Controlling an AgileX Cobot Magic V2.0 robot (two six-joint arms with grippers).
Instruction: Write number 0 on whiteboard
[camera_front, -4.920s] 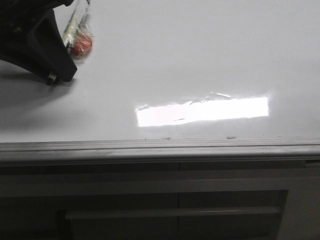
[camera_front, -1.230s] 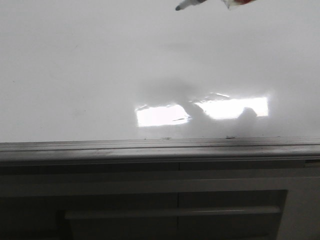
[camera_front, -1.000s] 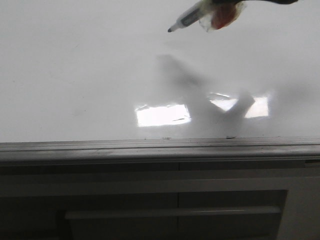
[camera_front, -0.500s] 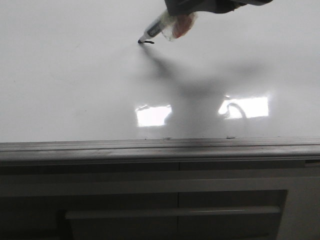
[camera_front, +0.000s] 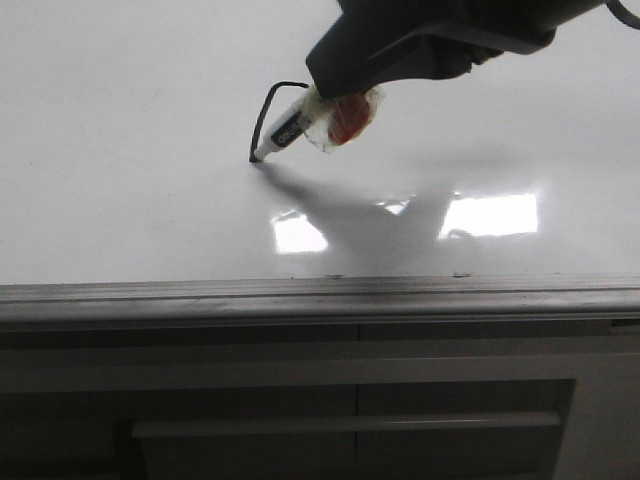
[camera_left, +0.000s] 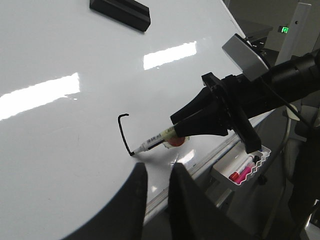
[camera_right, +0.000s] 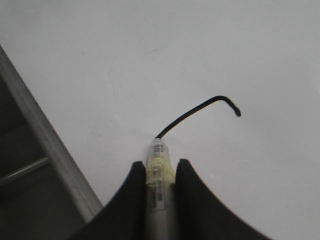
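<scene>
Board edge: the whiteboard (camera_front: 130, 180) is ending at a grey rail (camera_front: 320, 295) low in the front view, with lots of bare white all around the pen.
Tray: a small tray (camera_left: 239, 170) past the rail is holding pink and red pens.
Right gripper (camera_front: 318, 100): clamped on the marker (camera_front: 290, 128), tip touching the board.
Left gripper (camera_left: 156, 172): fingers slightly apart, holding nothing.
Number 0 (camera_front: 268, 108): only a curved black line near the top middle.
Change: the line is growing longer than half a second ago.
</scene>
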